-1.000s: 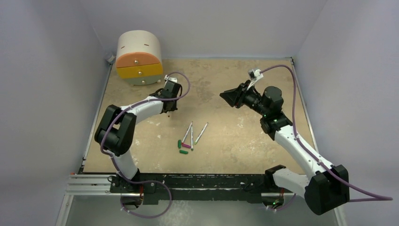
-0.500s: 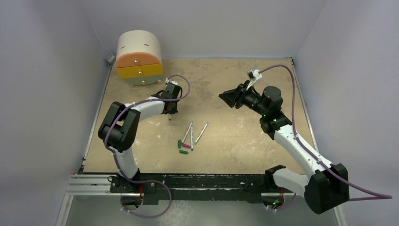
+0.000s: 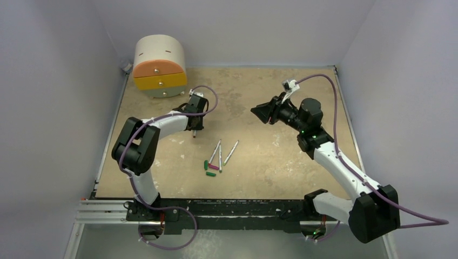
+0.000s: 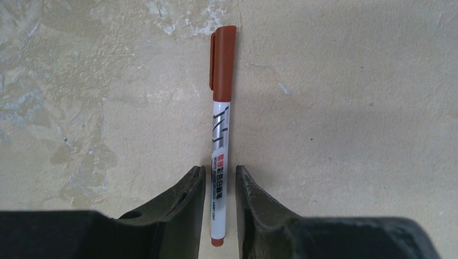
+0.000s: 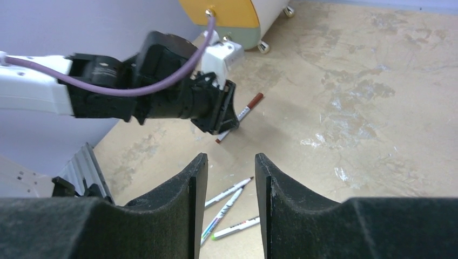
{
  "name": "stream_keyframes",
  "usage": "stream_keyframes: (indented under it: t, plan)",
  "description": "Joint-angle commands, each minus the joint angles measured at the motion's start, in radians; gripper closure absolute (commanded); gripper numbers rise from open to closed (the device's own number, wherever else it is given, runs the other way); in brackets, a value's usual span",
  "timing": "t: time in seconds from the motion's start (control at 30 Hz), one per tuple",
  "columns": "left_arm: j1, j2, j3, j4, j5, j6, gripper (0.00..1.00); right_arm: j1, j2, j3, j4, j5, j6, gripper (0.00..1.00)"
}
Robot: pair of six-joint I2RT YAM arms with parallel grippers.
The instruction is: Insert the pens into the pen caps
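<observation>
Our left wrist view shows the left gripper [image 4: 220, 174] slightly parted, gripping nothing, astride a red-capped pen [image 4: 220, 129] pointing to 12 o'clock, while overhead three other pens [image 3: 220, 156] lie at its 4 o'clock and the right gripper [image 5: 229, 162] hangs open, empty.

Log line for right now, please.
left gripper: open, astride capped red pen on table | right gripper: open, empty | three pens, three caps loose mid-table
</observation>
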Motion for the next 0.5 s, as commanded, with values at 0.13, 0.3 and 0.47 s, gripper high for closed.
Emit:
stream_keyframes:
  t: [0.13,0.3,0.47]
  plan:
    - [-0.011,-0.322,-0.033,0.173,0.074,-0.004,0.74,0.017,0.099,0.0,-0.038,0.094,-0.059,0.55]
    - [-0.079,-0.443,-0.09,0.301,0.196,0.066,0.72,0.048,0.145,-0.02,-0.105,0.229,-0.019,0.51]
    - [-0.269,-0.338,-0.043,0.25,0.107,0.093,0.68,0.042,0.132,-0.008,-0.19,0.342,0.102,0.5]
